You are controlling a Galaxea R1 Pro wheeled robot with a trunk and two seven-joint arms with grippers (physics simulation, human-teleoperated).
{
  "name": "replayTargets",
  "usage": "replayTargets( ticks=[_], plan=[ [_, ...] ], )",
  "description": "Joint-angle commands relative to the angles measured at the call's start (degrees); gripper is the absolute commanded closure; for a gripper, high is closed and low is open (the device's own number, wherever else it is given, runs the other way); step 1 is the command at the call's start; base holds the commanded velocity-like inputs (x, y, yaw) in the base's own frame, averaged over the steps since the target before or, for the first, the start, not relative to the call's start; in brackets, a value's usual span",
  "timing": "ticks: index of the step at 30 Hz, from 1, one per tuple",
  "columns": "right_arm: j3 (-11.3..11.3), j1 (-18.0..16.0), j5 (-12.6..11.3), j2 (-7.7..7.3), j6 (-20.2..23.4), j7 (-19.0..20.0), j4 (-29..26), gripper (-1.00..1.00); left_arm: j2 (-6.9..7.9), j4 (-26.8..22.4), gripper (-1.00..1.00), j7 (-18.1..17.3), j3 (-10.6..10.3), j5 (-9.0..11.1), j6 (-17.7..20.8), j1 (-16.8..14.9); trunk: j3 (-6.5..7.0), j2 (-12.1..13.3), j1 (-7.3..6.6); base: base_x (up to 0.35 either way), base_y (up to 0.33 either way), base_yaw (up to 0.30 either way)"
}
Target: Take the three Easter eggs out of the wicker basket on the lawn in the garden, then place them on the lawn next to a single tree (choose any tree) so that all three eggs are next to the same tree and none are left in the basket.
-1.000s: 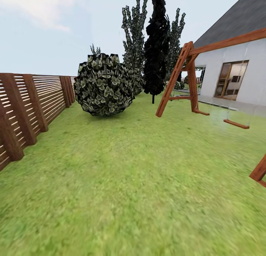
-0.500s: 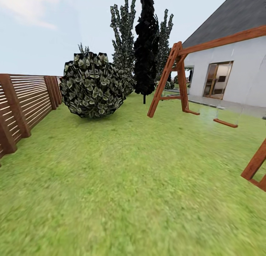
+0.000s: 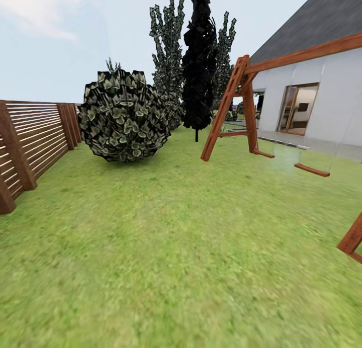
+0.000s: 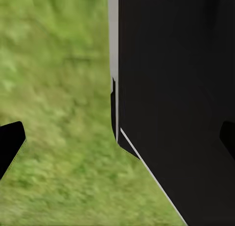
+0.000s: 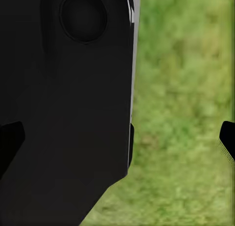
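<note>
The robot is travelling across the lawn (image 3: 166, 247), so the step in hand looks like the search for the basket; neither it nor the eggs can be seen, so I cannot tell where they are. Ahead, by the far edge of the grass, stand a round bush (image 3: 124, 116), a dark cypress (image 3: 199, 61) and a swing frame (image 3: 241, 106), with a slatted fence (image 3: 30, 142) along the left edge and a house (image 3: 317, 86) on the right. In each wrist view grass passes beside the robot's black body; the left gripper (image 4: 117, 142) and right gripper (image 5: 117, 140) have fingertips spread wide, holding nothing. Next, the base probably has to turn until the basket comes into sight.
</note>
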Motion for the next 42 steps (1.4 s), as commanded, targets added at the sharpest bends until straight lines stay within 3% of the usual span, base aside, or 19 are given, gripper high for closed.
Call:
replayTargets(
  ticks=[1,42],
  plan=[
    [0.0,0.0,0.2,0.00,0.0,0.0,0.0,-1.00,0.01,-0.1,-1.00,0.0,0.0,0.0,0.0,0.0,-0.03,0.0,0.04,0.318,0.000,0.000],
    [0.0,0.0,0.2,-0.03,0.0,0.0,0.0,-1.00,0.01,-0.1,-1.00,0.0,0.0,0.0,0.0,0.0,-0.03,0.0,0.04,0.318,0.000,0.000]
  ],
)
